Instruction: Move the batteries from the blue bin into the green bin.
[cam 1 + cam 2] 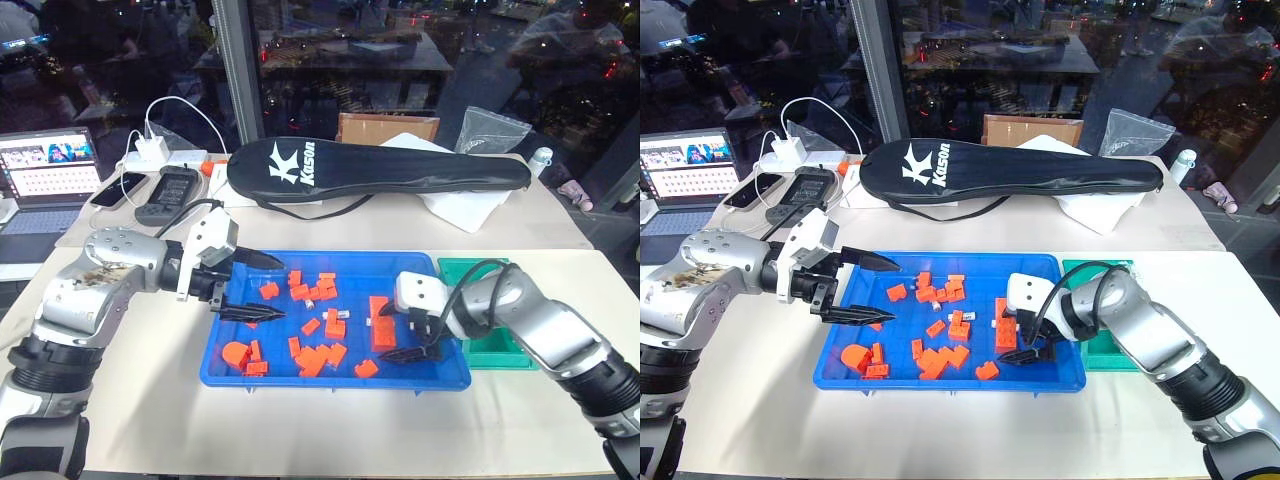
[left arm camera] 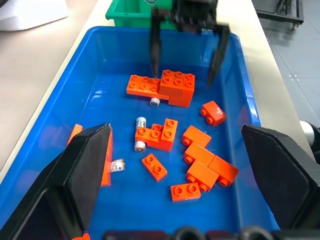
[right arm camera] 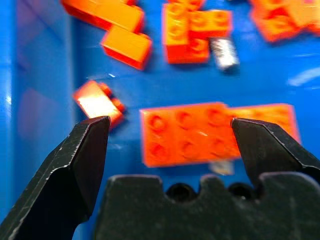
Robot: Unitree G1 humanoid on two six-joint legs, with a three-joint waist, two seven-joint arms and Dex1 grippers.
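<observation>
Three batteries (image 2: 140, 122) show in the blue bin (image 2: 90, 65), lying flat on its floor among orange blocks (image 2: 200, 150). In the left wrist view one lies partly under a small cluster of blocks, its long axis running roughly along the bin's length; a second (image 2: 155, 102) peeks out end-on from under the big flat block (image 2: 167, 87), and a small pale piece (image 2: 117, 165) by the left finger is the third. The right gripper (image 1: 408, 345) hangs low inside the bin at its end nearer the green bin (image 1: 492, 345), fingers spread wide and holding nothing, straddling the big block; the half-hidden battery lies just beside that block, between the two fingertips' reach. The left gripper (image 1: 262, 287) is also wide apart and empty, level over the bin's opposite end, pointing inward, with the partly covered middle battery ahead of it, well short of its tips. The green bin touches the blue bin's end wall on the counter (image 1: 300, 430). Open blue floor shows around the middle battery; blocks crowd the near rim.
</observation>
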